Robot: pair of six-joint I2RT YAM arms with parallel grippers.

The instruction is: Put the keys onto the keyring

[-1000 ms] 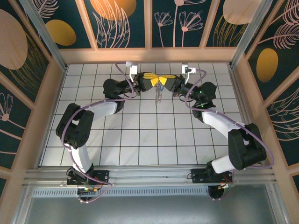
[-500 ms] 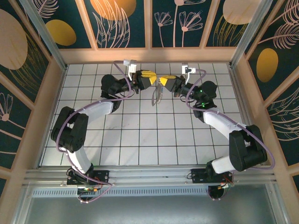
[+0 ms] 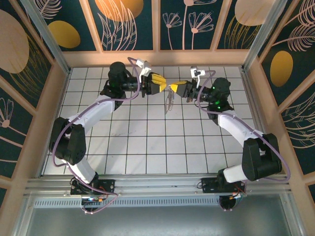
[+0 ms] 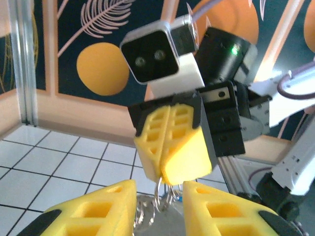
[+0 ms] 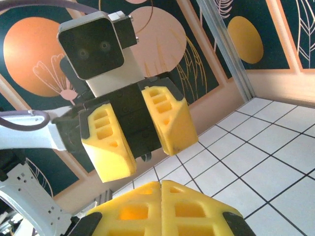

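While left end effector gapes, right end effector pinches the keyring

My left end effector sits at nine o'clock of my right end effector; the keyring hangs beneath the right one, above the table.

The keyring, in the upper middle of the top view, was seen as thin, shiny, silvery metal. The fingers of the right gripper were made of matt yellow plastic, partly ribbed. The tiled floor was seen as glossy white, and the wood frame as pale and smooth.
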